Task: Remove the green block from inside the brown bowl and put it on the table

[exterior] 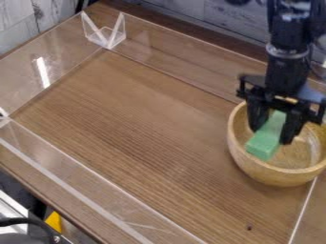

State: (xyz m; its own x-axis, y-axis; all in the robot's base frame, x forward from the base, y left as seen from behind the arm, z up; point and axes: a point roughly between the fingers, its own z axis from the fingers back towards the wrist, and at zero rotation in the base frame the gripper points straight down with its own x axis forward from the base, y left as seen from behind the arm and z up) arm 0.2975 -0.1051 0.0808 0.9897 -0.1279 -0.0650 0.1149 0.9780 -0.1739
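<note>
The green block (pixel 266 138) hangs tilted between the black fingers of my gripper (pixel 276 122), which is shut on it. Block and gripper are above the left part of the brown bowl (pixel 274 164), at about rim height. The light wooden bowl stands at the right edge of the dark wood-grain table (pixel 140 124). My arm comes down from the top right, pointing almost straight down.
Low clear plastic walls (pixel 76 181) edge the table on the left and front. A small clear plastic piece (pixel 103 30) stands at the far left corner. The bowl sits close to the right wall.
</note>
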